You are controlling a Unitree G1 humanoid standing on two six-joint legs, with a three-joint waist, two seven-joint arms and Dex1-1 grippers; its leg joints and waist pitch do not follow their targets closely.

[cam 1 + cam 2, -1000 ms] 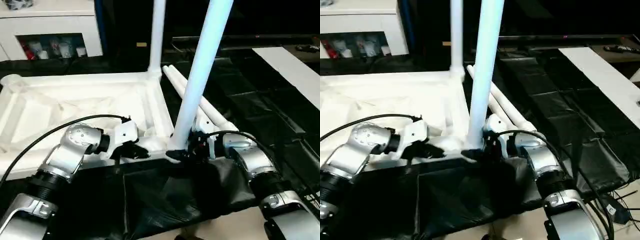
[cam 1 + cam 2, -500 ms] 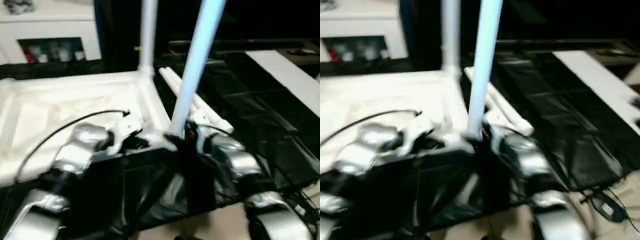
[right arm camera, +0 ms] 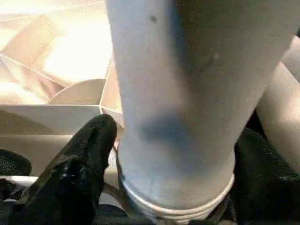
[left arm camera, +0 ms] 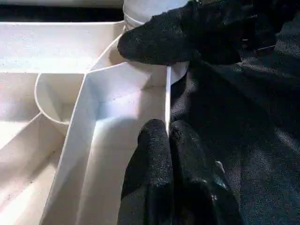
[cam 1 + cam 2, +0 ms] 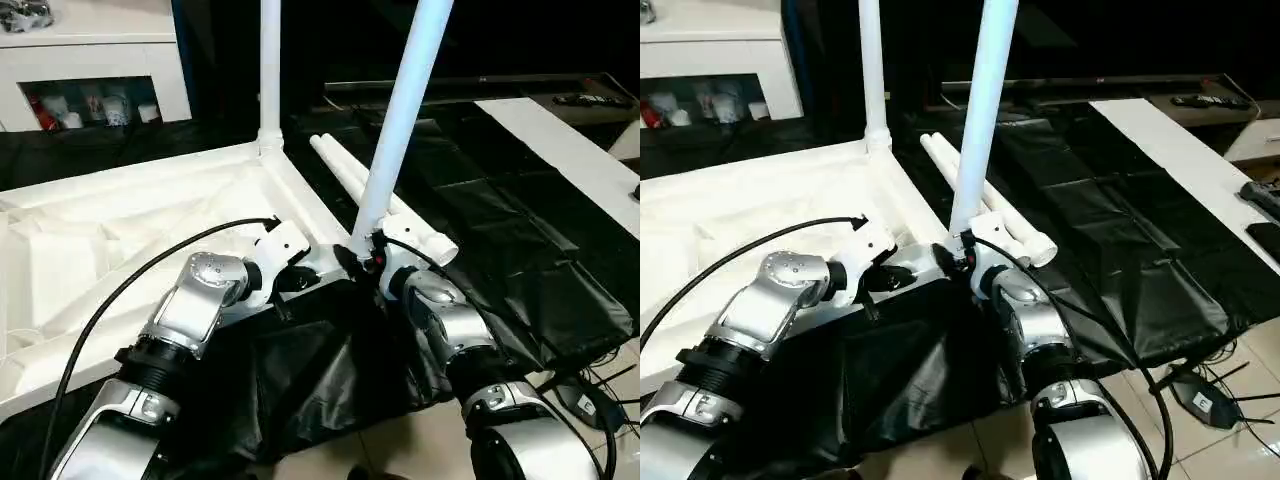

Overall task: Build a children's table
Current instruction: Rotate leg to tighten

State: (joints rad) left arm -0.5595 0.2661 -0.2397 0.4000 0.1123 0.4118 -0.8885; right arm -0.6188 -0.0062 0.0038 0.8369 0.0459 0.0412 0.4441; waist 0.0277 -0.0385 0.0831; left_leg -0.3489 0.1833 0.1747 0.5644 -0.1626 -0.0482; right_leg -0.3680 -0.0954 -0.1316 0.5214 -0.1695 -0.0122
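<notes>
The children's table top point(image 5: 120, 230) lies upside down on a black sheet, ribbed underside up. One white leg point(image 5: 270, 70) stands upright in the far right corner socket. A second leg point(image 5: 400, 120) leans in the near right corner socket. My right gripper point(image 5: 365, 262) is closed around this leg's flared base point(image 3: 173, 117), with one finger point(image 3: 79, 159) against its side. Two loose legs point(image 5: 385, 205) lie side by side on the sheet just beyond. My left gripper point(image 4: 167, 133) is shut on the top's thin near rim point(image 4: 167, 93), close to that same corner.
A black sheet point(image 5: 520, 250) covers the work surface to the right. A white board point(image 5: 570, 140) lies at the far right. A white shelf unit point(image 5: 90, 60) with small items stands at the back left. Cables and an adapter point(image 5: 1200, 400) lie on the tiles near my right arm.
The whole picture has shifted, so the camera moved. Both grippers keep their hold at the near right corner, and the leg there still leans to the right.
</notes>
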